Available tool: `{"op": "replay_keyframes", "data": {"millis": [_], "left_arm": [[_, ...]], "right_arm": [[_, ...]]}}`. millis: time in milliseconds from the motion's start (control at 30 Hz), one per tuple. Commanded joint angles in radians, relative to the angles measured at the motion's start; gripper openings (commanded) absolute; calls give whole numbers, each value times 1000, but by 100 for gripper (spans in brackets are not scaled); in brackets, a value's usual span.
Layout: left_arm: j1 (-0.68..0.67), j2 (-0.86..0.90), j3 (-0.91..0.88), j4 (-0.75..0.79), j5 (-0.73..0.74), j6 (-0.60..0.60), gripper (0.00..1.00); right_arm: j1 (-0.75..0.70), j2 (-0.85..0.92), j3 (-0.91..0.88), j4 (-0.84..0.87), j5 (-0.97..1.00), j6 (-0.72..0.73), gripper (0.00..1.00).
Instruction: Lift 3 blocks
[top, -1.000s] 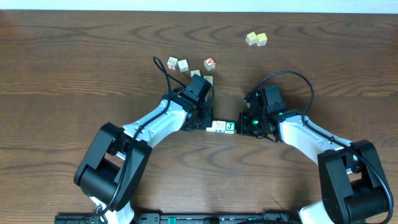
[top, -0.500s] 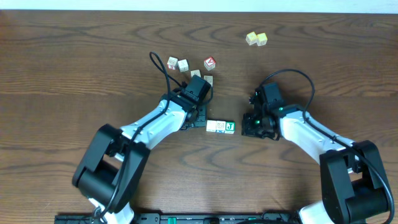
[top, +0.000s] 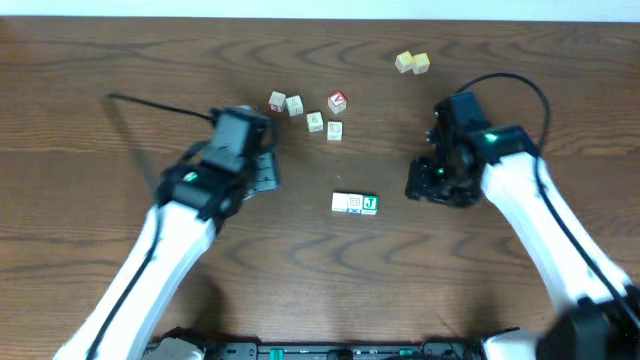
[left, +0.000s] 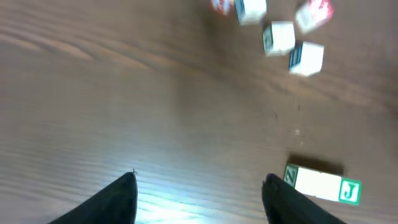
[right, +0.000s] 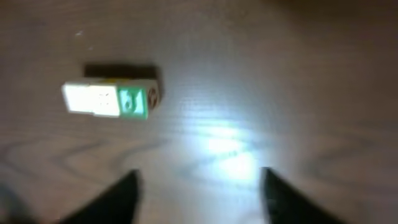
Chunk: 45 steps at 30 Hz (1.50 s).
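Observation:
The blocks (top: 356, 204) lie in a short tight row on the wooden table, whitish on top with a green J face (top: 369, 204) at the right end. In the left wrist view the row (left: 322, 185) lies just right of my right fingertip. In the right wrist view the row (right: 109, 99) lies ahead and to the left. My left gripper (top: 265, 175) (left: 200, 179) stands open and empty, well left of the row. My right gripper (top: 432, 185) (right: 198, 174) is open and empty too, to the row's right.
A red-faced cube (top: 338, 101) and several whitish cubes (top: 295, 104) are scattered behind the row; they also show in the left wrist view (left: 280, 36). Two pale yellow cubes (top: 412, 62) sit together at the back right. The left arm's cable (top: 160, 105) stretches leftward.
Both grippers were shut at the ends of the row and have opened and pulled away, the left far to the upper left, the right up and right. The row stays on the table.

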Motion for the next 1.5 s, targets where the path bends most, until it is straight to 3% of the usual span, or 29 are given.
{"op": "replay_keyframes", "data": {"millis": [0, 367, 1133, 1300, 1467], "left_arm": [[23, -100, 24, -40, -13, 6, 72], [23, -169, 24, -70, -13, 6, 74], [23, -169, 24, -70, -13, 6, 74], [23, -169, 24, -70, -13, 6, 74], [23, -169, 24, -70, -13, 6, 74]], "right_arm": [[3, -146, 24, -83, 14, -6, 99], [34, -406, 24, -259, 14, 23, 99], [34, -411, 24, -297, 35, -9, 99], [31, -413, 13, -277, 122, -27, 99], [-56, -537, -115, -52, 133, -155, 99]]}}
